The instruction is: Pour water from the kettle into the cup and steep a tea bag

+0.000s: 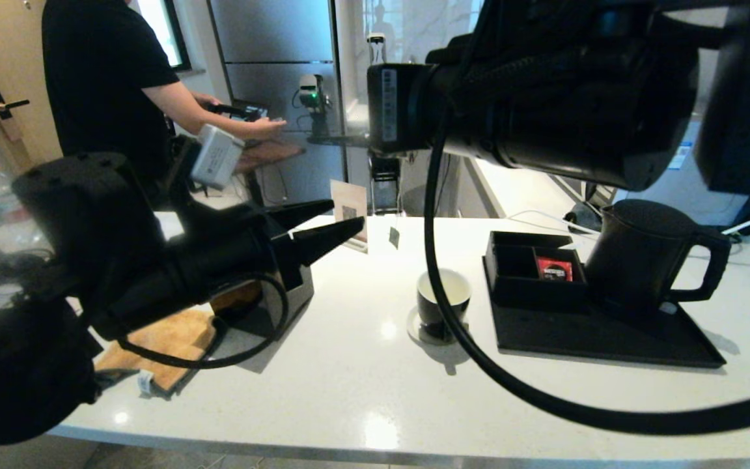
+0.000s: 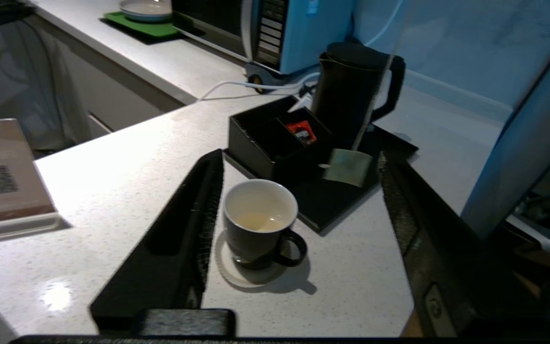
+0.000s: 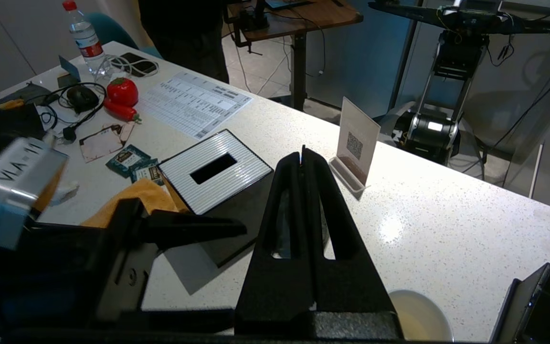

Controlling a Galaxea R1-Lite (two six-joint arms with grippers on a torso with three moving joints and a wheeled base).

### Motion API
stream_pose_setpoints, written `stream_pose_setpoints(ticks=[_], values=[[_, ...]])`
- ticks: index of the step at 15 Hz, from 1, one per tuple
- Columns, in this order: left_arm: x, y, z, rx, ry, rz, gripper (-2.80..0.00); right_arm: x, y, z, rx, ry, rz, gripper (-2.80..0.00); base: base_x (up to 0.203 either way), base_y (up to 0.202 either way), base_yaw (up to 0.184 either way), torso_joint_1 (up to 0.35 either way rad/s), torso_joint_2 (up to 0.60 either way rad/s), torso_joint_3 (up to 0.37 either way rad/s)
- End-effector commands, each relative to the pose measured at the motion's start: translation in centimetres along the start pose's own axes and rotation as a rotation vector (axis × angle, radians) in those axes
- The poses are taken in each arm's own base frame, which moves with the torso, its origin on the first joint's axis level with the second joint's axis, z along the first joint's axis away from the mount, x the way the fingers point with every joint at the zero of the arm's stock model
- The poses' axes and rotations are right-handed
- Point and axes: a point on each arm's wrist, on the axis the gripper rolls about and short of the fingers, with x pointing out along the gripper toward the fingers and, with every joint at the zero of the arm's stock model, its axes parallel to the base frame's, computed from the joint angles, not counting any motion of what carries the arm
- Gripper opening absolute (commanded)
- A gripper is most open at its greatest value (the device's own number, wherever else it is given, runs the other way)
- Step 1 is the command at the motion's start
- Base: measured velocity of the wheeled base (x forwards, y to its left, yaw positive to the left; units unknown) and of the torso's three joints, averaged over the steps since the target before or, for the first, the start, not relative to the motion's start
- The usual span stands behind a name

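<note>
A small pale tea bag (image 2: pixel 348 166) dangles on its thin white string above and beside the glossy black white-lined cup (image 2: pixel 259 223) on the white tabletop (image 2: pixel 112 181), pinched by the closed right pincer (image 3: pixel 302 157) overhead; lower it centred, while the open left pincer (image 1: pixel 323 228) hovers nearby.

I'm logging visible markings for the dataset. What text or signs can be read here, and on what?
"VLA-11": white label on the left arm's wrist unit.
QR code, no words: stand-up card.
Printed sheet, red sachet, green packets, bottle label: too small to read.
</note>
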Motion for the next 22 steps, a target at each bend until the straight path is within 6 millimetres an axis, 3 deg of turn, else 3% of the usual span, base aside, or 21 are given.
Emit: stream_pose_setpoints(ticks=[1,12,22], values=[[0.7,-0.6,-0.6,-0.005,0.012,-0.031,0.00,0.0,0.0,0.0,0.001,-0.001,-0.002,-2.80,0.000,0.000,0.000,0.000,0.00,0.000],[1.8,-0.4,-1.7,-0.014,0.033,0.010,0.00,0.4,0.1,-0.1,0.007,-0.018,-0.031,-2.80,0.000,0.000,0.000,0.000,0.00,0.000],[4.4,-0.7,-2.2,-0.007,0.002,-0.038,0.00,0.4,0.1,-0.1,0.008,-0.017,-0.030,-2.80,0.000,0.000,0.000,0.000,0.00,0.000]])
